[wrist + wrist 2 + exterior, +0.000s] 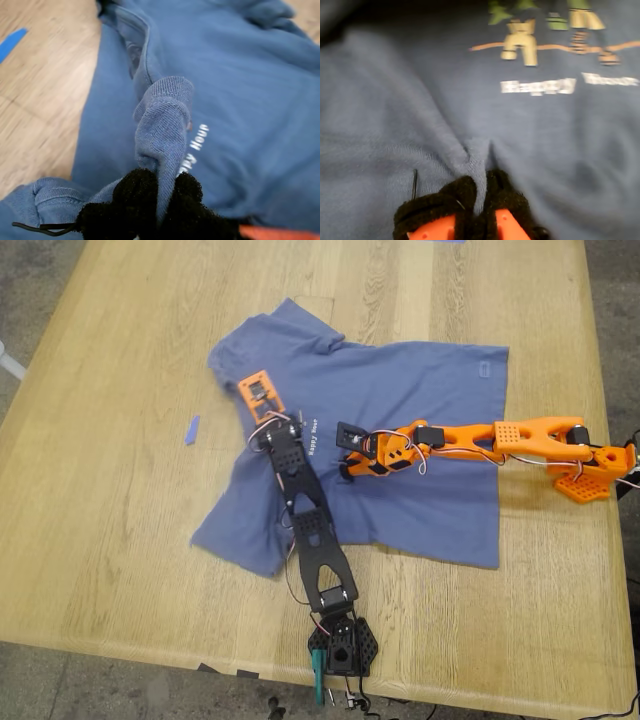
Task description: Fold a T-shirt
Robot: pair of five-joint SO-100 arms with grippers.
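The slate-blue T-shirt (420,390) lies rumpled across the middle of the wooden table, one sleeve pointing to the exterior view's far left. The black arm's first gripper (266,428) sits at the collar. In the first wrist view its black padded fingers (135,192) are shut on a raised fold of ribbed fabric of the T-shirt (250,100), beside white lettering (197,142). The orange arm's second gripper (346,470) rests on the chest. Its padded fingers (445,200) pinch a ridge of the T-shirt (395,100) below the cartoon print (522,42).
A strip of blue tape (192,429) lies on the bare table (100,540) to the shirt's left in the exterior view; it also shows in the first wrist view as the blue tape (11,42). The black arm's base (340,645) stands at the near edge, the orange base (590,478) at the exterior view's right.
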